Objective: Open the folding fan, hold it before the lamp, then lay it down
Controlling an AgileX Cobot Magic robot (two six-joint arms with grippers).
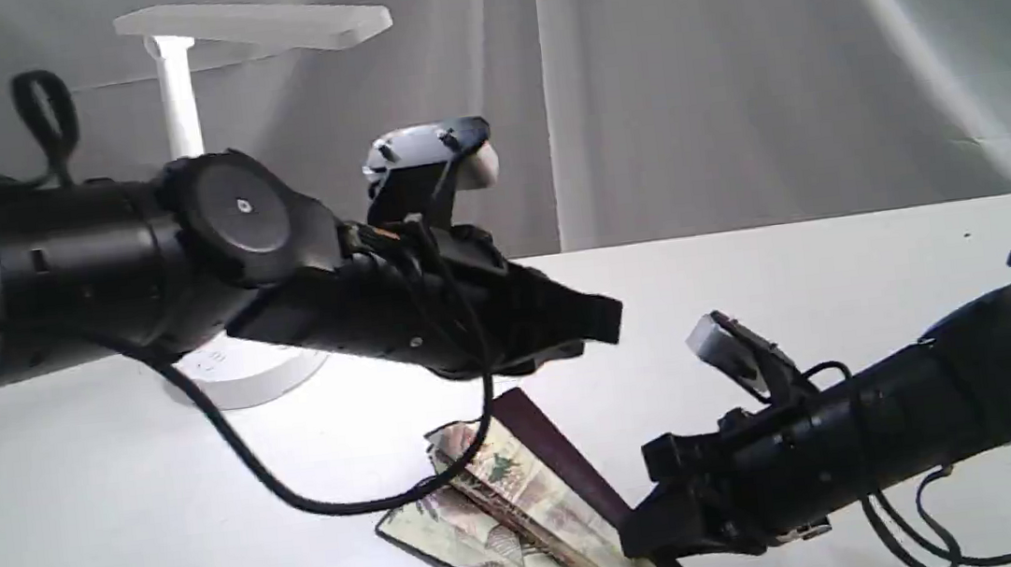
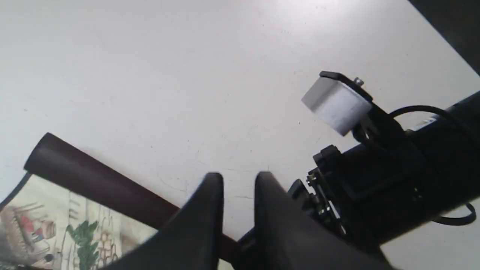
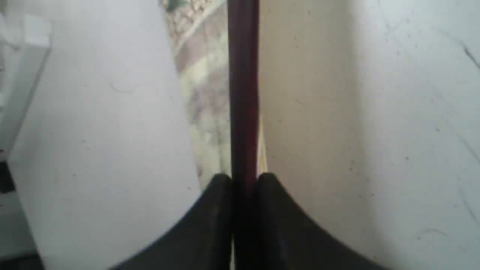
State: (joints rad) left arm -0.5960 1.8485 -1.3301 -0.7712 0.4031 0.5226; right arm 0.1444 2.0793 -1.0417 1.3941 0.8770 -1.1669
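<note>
A white counter [image 1: 842,267] filled the lower part of the exterior view, smooth and matt, with a small dark speck [image 1: 966,235] near its far right edge. Behind it hung a pale grey cloth backdrop [image 1: 727,63] in soft folds, split by a straight vertical seam [image 1: 545,91]. Close up, the counter showed fine scratches [image 3: 468,54]. Past its edge lay a dark strip [image 2: 457,26].

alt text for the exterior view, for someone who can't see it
A partly opened folding fan rests on a white table, with the right end effector closed on its dark outer rib. The left end effector hovers above the fan, holding nothing. A white lamp stands at the back left.
</note>
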